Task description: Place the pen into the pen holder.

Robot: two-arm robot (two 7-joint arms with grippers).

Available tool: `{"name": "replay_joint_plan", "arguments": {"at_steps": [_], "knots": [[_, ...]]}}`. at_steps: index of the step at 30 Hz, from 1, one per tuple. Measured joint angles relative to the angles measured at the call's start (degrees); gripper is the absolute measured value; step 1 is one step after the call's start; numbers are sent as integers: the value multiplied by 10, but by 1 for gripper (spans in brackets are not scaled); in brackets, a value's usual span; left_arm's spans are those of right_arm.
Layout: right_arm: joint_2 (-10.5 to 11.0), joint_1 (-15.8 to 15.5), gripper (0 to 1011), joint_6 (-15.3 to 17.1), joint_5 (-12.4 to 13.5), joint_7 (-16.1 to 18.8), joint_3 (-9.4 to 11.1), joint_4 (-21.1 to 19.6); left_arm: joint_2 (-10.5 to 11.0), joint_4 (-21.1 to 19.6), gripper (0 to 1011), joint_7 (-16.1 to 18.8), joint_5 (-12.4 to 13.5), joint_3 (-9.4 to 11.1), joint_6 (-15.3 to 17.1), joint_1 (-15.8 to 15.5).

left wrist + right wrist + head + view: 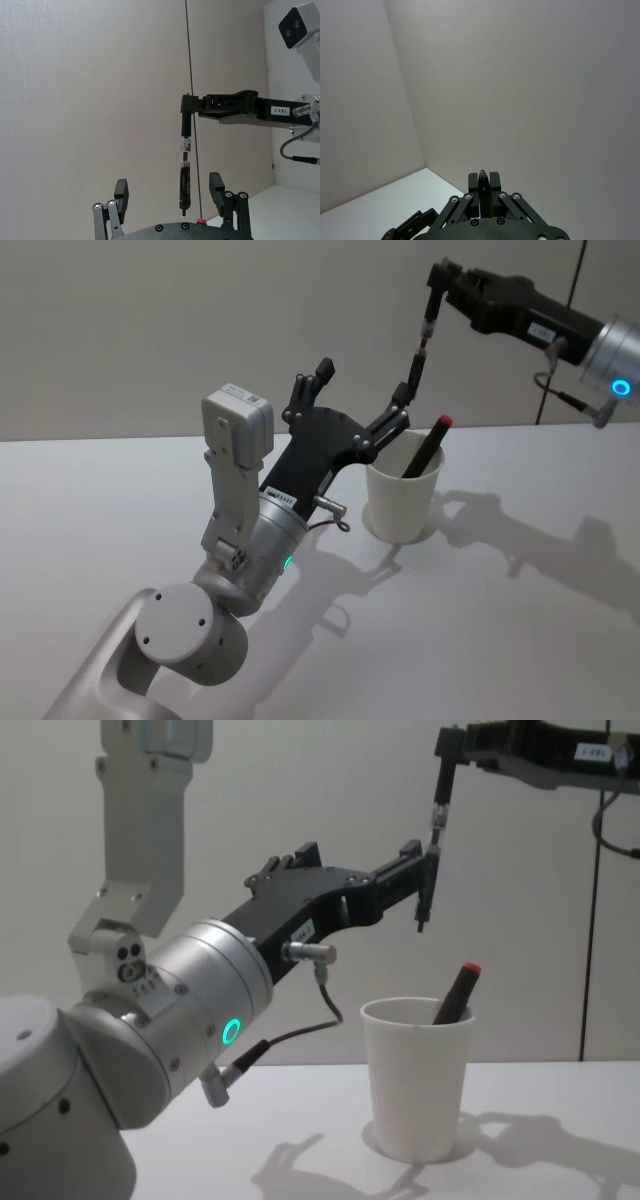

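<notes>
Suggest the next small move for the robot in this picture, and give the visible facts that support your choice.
Probably the right gripper, shut on the black pen, should lower it straight down toward the pen holder. The pen hangs upright, tip down, well above the cup's rim. The open left gripper sits beside the pen's lower end, so it may need to back off first. A red-capped pen already leans inside.

Above the pen holder (pixel 416 1078) the air is partly taken. The pen (pixel 432 845) hangs upright from the right gripper (pixel 436 278), tip clear above the rim. The left gripper (pixel 362 403), fingers spread, stands just beside this pen. A red-capped marker (pixel 427 448) leans inside the cup, leaving some room. The table (pixel 520 640) around is free.
</notes>
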Motion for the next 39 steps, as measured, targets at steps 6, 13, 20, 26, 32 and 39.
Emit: {"name": "replay_joint_plan", "arguments": {"at_steps": [6,13,20,26,32,39], "knots": [[4,-9,120,-13,-17,-10,-5,-6,0,0,1001,0,0,0,0,0],[10,-18,120,-20,-28,-19,-7,-11,0,0,1001,0,0,0,0,0],[14,-22,120,-25,-36,-21,-8,-11,0,0,1001,0,0,0,0,0],[16,-24,120,-33,-39,-13,-10,-11,0,0,1001,0,0,0,0,0],[16,-26,119,-46,-33,12,-13,-10,0,0,1001,0,0,0,0,0],[16,-29,119,-57,-27,30,-17,-8,0,0,1001,0,0,0,0,0]]}}
